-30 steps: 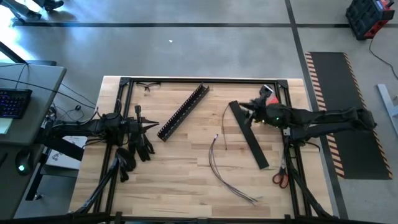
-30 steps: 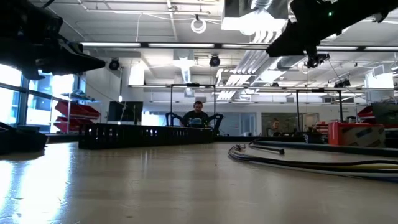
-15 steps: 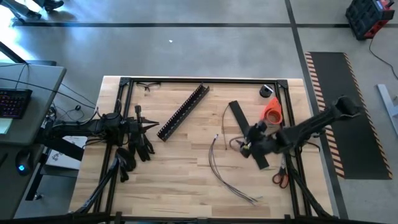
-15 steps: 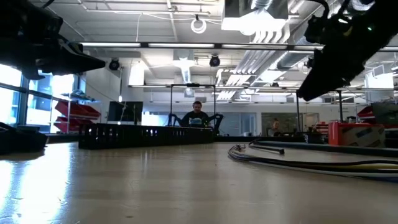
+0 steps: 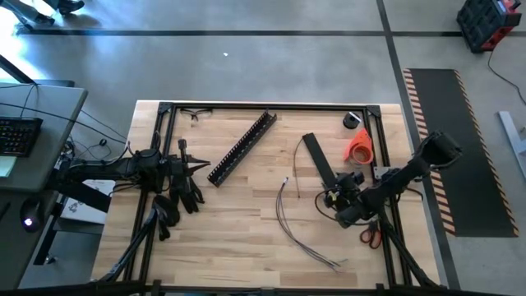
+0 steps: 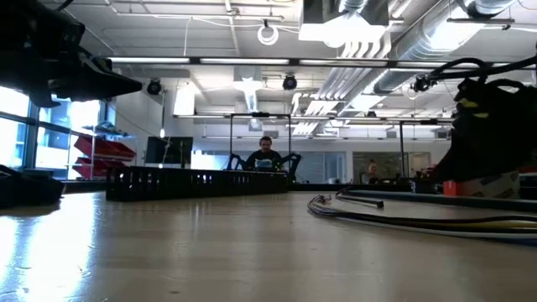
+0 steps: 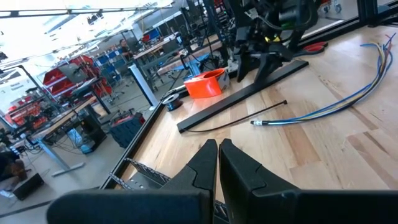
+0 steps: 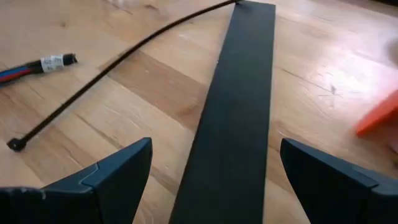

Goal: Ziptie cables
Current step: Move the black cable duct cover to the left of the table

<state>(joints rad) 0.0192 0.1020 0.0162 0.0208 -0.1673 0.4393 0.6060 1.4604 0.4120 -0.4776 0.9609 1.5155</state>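
The cables are a loose bundle of thin wires lying slack on the wooden table near its middle; they also show in the left wrist view and their labelled end in the right wrist view. A thin black zip tie lies beside them. My right gripper is open, low over a flat black strip, with one finger on either side of it; in the high view it is right of the cables. My left gripper is shut and empty at the table's left side.
A black slotted channel lies slantwise at the far middle. An orange object and a small black roll sit at the far right, red-handled scissors at the near right. Black frame rails border the table.
My right gripper has swung from the far right corner toward the table's near edge and down, turning as it went, and now stands low over the black strip. The cables, the zip tie and the strip have stayed where they were.
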